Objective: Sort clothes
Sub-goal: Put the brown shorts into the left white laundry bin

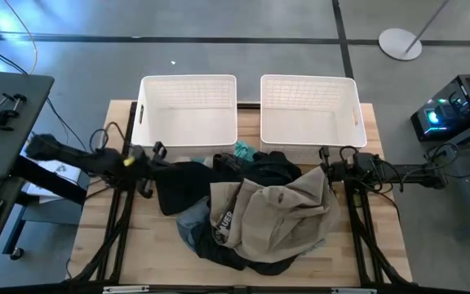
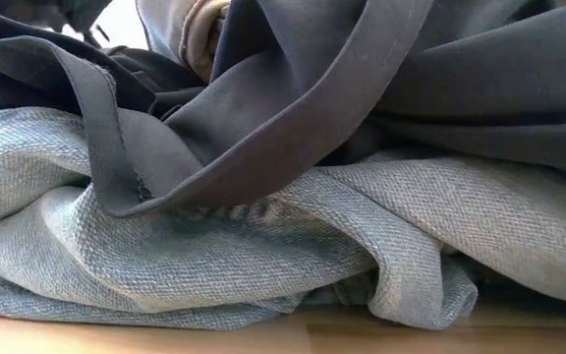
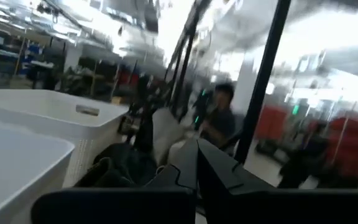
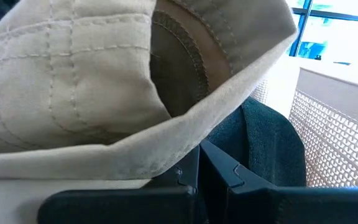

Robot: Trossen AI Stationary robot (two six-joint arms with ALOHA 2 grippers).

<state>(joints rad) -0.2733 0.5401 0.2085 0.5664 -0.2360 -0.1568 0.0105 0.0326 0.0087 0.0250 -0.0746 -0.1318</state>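
Both claws pressed together, pinching nothing I can see: left gripper point(image 1: 155, 152) sits left of centre in the high view, at the left edge of the clothes pile point(image 1: 247, 208); right gripper point(image 1: 326, 157) sits right of centre, at the pile's upper right edge, its wrist view filled by the tan garment point(image 4: 73, 81) draped just ahead of its fingers. Wooden table point(image 1: 100, 237) fills the lower middle of the frame. Two white slatted baskets stand side by side along its far edge: left basket point(image 1: 188, 88), right basket point(image 1: 308, 88). Pile lies centre-bottom, just in front of the baskets: tan garment on top, black garment point(image 1: 182, 184) to its left, blue-grey denim point(image 2: 263, 265) underneath, teal bit point(image 1: 244, 152) nearest the baskets.
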